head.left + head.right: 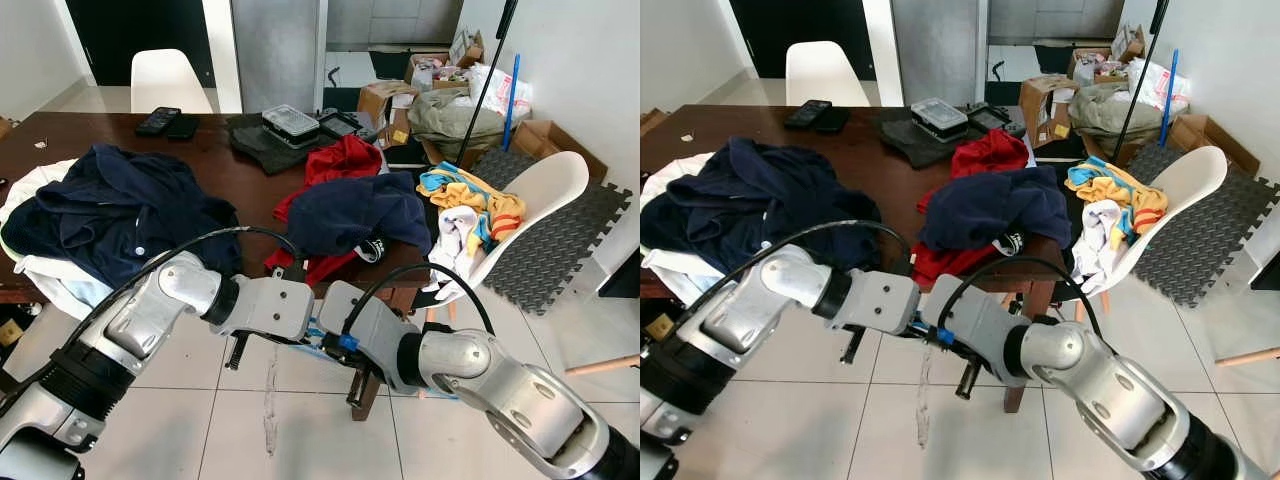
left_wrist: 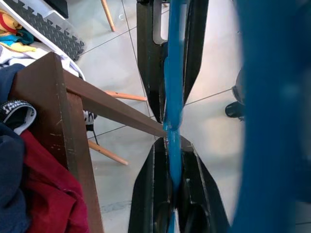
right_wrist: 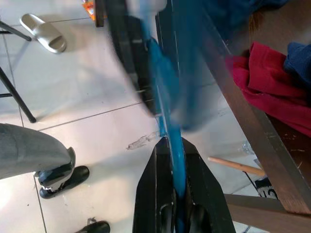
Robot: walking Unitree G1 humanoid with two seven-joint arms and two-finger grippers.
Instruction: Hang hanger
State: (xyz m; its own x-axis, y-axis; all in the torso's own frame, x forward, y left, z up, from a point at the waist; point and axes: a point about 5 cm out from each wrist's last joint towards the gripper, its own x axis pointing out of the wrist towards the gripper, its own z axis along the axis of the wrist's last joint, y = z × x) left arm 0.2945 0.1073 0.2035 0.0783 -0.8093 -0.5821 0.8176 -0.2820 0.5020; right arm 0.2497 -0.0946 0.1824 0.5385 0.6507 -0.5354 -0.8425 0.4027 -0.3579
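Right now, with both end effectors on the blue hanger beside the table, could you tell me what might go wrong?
1. Both the left end effector and right end effector pinch the thin blue hanger; opposing pulls could bend it.
2. The wooden table edge is close; the hanger might snag on the red garment.

We find no legible text, label, brand, number or sign. The cardboard boxes (image 1: 388, 98) at 1 o'clock beyond the table (image 1: 215, 160) carry markings too small to read.
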